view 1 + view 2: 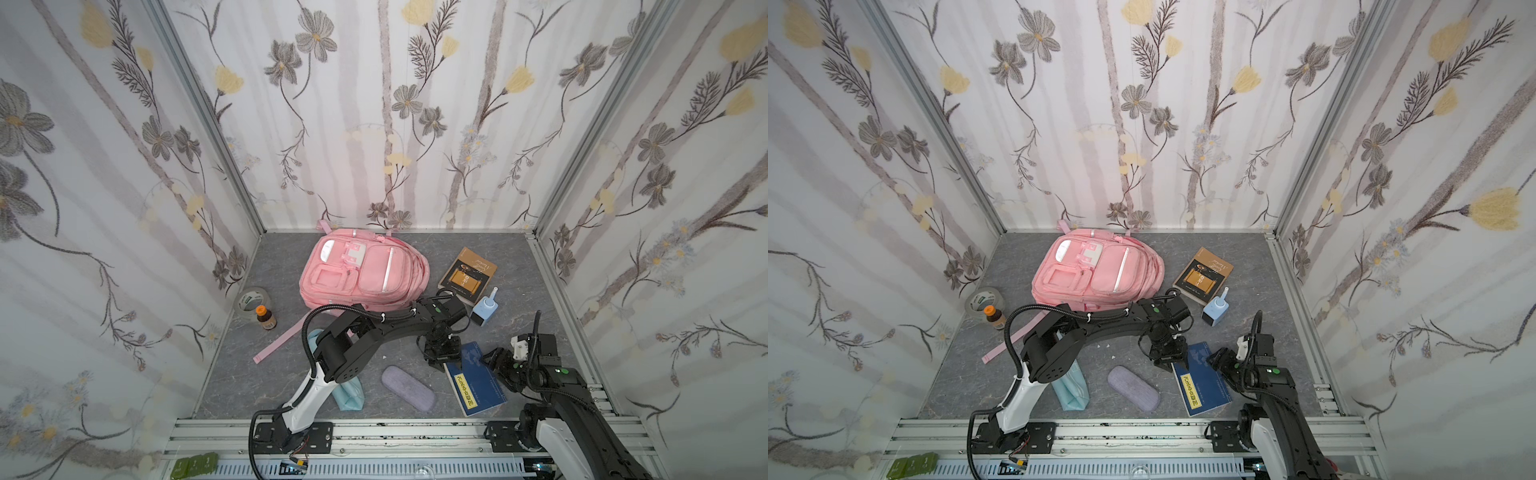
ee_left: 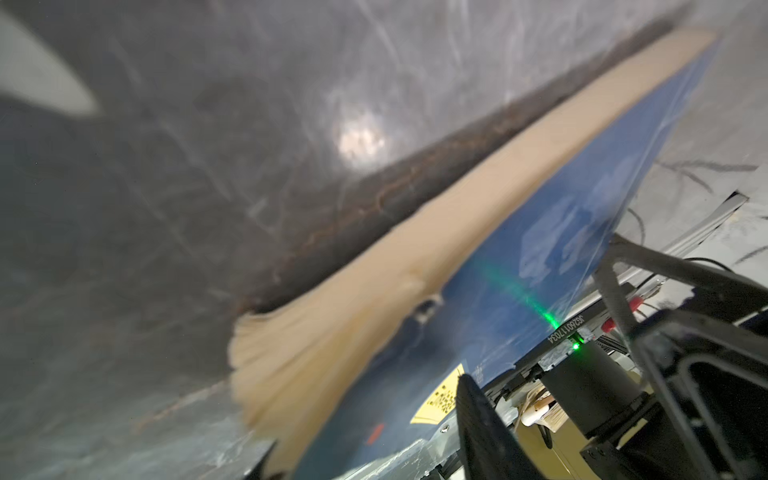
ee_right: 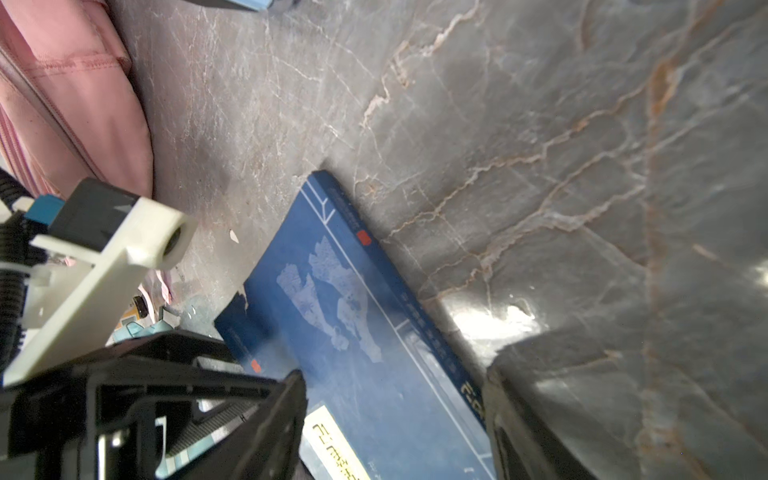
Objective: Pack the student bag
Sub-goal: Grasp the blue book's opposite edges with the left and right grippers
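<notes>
The pink student bag (image 1: 363,270) (image 1: 1096,270) lies flat at the back of the grey floor, pockets up; its side shows in the right wrist view (image 3: 83,104). A blue book (image 1: 476,378) (image 1: 1202,378) (image 3: 353,316) lies at the front right. My left gripper (image 1: 442,358) (image 1: 1169,358) (image 2: 370,436) grips the book's page edge (image 2: 415,257), one finger on the cover, the other under the raised pages. My right gripper (image 1: 494,361) (image 1: 1221,361) (image 3: 395,428) is open at the book's spine side, one finger over the cover, the other beside the spine.
A brown book (image 1: 467,274) and a light blue gadget (image 1: 485,309) lie right of the bag. A purple case (image 1: 408,387) and a teal pouch (image 1: 349,395) sit at the front. A tape roll (image 1: 252,301), a small bottle (image 1: 266,318) and a loose pink strap (image 1: 278,343) are on the left.
</notes>
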